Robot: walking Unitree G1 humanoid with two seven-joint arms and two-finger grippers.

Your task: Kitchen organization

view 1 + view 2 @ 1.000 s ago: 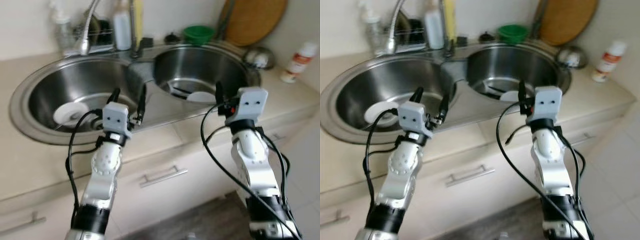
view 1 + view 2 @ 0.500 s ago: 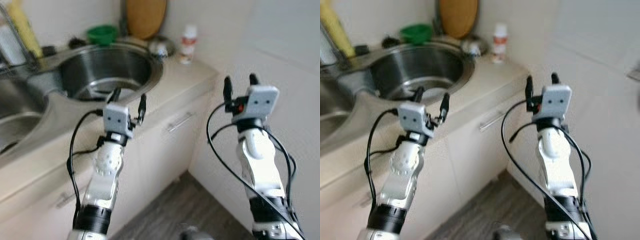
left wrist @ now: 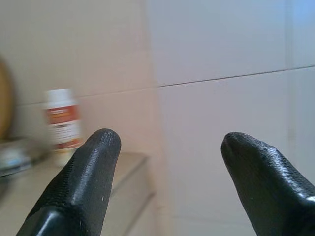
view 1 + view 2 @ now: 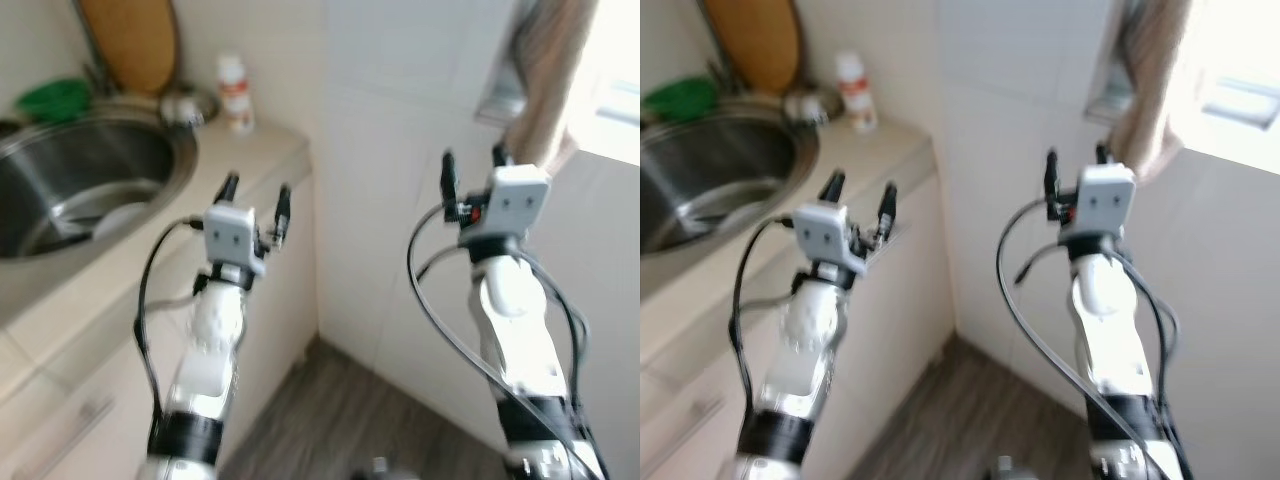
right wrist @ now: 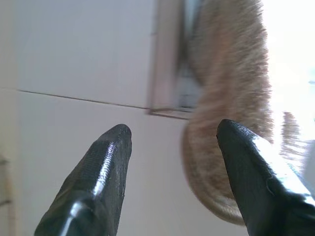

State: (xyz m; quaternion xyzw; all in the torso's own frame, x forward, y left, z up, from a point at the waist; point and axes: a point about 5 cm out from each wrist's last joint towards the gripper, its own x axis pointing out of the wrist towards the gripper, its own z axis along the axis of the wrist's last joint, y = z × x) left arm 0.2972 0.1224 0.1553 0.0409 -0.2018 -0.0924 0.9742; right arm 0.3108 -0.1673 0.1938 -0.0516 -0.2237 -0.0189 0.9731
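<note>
Facing a tiled wall, left gripper (image 4: 254,193) and right gripper (image 4: 470,165) fingers spread, empty, bottle (image 3: 63,124) beyond left fingers.

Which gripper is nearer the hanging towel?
The right gripper: it is raised just beside the beige towel on the wall. The left gripper is over by the counter edge.

The pale beige stone bench (image 4: 250,160) ends against a white tiled wall. A round stainless steel sink (image 4: 80,185) is set into it. Near the corner stands a white bottle with a red label (image 4: 235,95), beside a small shiny metal object (image 4: 185,105).
</note>
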